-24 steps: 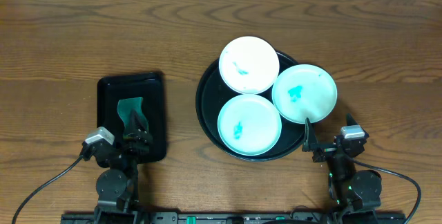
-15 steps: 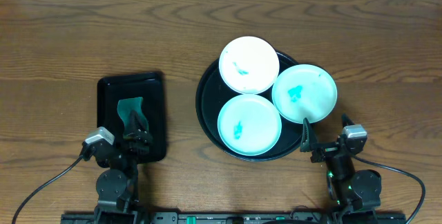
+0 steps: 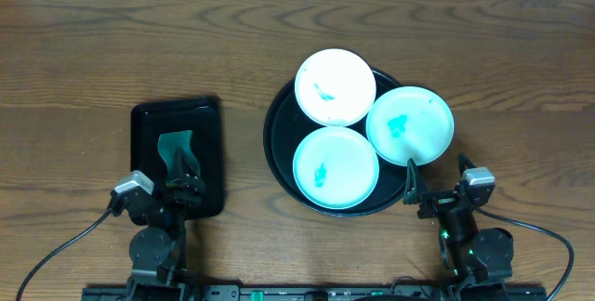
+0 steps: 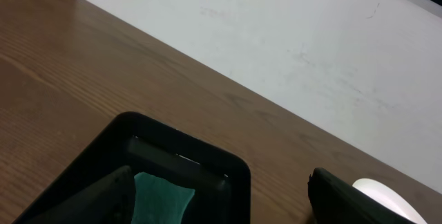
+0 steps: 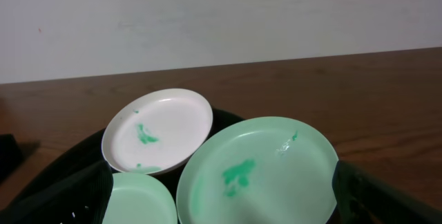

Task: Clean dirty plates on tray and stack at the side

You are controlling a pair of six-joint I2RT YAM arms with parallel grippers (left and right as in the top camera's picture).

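Observation:
Three plates lie on the round black tray (image 3: pixel 275 141): a white plate (image 3: pixel 336 87) (image 5: pixel 160 131) at the back, a mint plate (image 3: pixel 410 124) (image 5: pixel 259 172) over the right rim, and another mint plate (image 3: pixel 336 167) (image 5: pixel 138 203) at the front. All carry teal smears. My right gripper (image 3: pixel 437 180) (image 5: pixel 228 207) stands open just in front of the right plate, its fingers on either side of that plate's near edge in the right wrist view. My left gripper (image 3: pixel 183 176) (image 4: pixel 221 203) is open over the near end of the small tray, holding nothing.
A small rectangular black tray (image 3: pixel 149 124) (image 4: pixel 207 156) with a green sponge (image 3: pixel 175 143) (image 4: pixel 162 193) sits to the left of the round tray. Bare wooden table (image 3: pixel 112 50) surrounds both. A white wall (image 4: pixel 276 37) runs along the far edge.
The right wrist has turned slightly. The plates, sponge and left arm have not moved.

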